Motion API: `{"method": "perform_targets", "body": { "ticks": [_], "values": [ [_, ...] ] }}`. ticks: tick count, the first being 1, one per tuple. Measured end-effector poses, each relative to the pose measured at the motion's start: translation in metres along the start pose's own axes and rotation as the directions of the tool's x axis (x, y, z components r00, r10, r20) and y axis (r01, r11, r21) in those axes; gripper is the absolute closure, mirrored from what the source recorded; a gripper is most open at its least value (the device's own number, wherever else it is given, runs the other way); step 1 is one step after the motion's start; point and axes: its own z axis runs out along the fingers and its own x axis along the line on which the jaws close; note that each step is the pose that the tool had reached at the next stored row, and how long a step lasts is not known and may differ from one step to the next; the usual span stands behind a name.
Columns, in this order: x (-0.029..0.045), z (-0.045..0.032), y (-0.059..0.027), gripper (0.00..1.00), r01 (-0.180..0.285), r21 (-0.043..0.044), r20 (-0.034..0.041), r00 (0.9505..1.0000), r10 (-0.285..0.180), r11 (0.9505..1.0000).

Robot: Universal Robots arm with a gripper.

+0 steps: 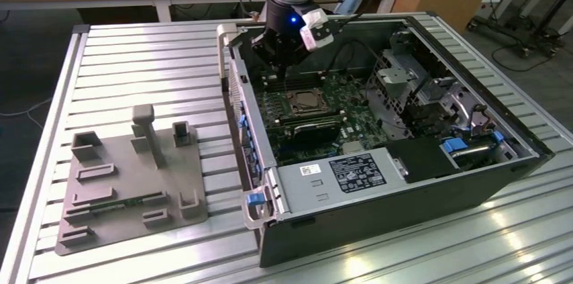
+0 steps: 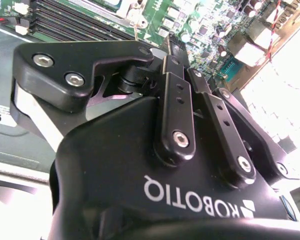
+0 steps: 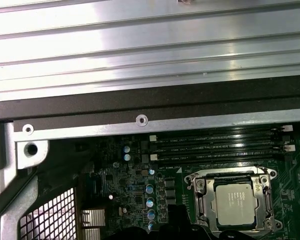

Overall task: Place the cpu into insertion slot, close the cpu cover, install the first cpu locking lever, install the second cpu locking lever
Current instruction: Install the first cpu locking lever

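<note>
The pincer hangs inside the open computer case, low over the circuit board. Its fingers look drawn together into 1 narrow tip, and I see nothing held between them. The cpu lies just beside this tip and a little lower. It is seated in the insertion slot, and the cpu cover seems to lie flat around it, so the grey top shows through the cut-out. The memory slots run on both sides of the socket. I judge that the main danger from here is a small error of aim. The socket is tiny compared with the pincer, so a tip that comes down slightly off could press on the cover or the chip instead of on a thin lever. It could also slide off the lever and strike the small capacitors standing close to it. A push at a wrong angle could bend a lever or let it spring back. Several things are hard to make out. I cannot separate the 2 locking levers from the silver frame, so I cannot tell whether either is latched. In the second wrist view the pincer's own body covers the socket, and in the first wrist view the socket's edge nearest the tip is cut off. Whether the tip touches anything I cannot tell.
</note>
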Motion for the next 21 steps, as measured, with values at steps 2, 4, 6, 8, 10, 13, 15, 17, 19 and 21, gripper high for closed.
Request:
{"method": "perform_targets", "body": {
  "ticks": [2, 4, 6, 8, 10, 13, 15, 17, 19, 21],
  "values": [
    [0.0000, 0.0000, 0.0000, 0.90, 0.000, 0.0000, 0.0000, 1.0000, 0.000, 1.0000],
    [0.0001, 0.0002, 0.0014, 0.90, 0.000, -0.0002, 0.0001, 1.0000, 0.000, 1.0000],
    [0.0001, 0.0001, 0.0030, 0.90, 0.004, 0.0000, -0.0001, 1.0000, -0.004, 1.0000],
    [-0.0010, 0.0002, 0.0040, 0.90, 0.005, -0.0001, -0.0001, 1.0000, -0.005, 1.0000],
    [-0.0037, 0.0002, 0.0046, 0.90, 0.005, -0.0001, -0.0001, 1.0000, -0.005, 1.0000],
    [-0.0096, 0.0003, 0.0056, 0.90, 0.006, -0.0001, -0.0002, 1.0000, -0.006, 1.0000],
    [-0.0104, 0.0003, 0.0059, 0.90, 0.006, 0.0001, -0.0003, 1.0000, -0.006, 1.0000],
    [-0.0102, 0.0003, 0.0059, 0.90, 0.009, -0.0001, -0.0002, 1.0000, -0.009, 1.0000],
    [-0.0086, 0.0003, 0.0058, 0.90, 0.022, -0.0003, -0.0007, 0.9998, -0.022, 0.9998],
    [-0.0065, 0.0003, 0.0056, 0.90, 0.036, -0.0004, -0.0012, 0.9994, -0.036, 0.9994]
  ]
}}
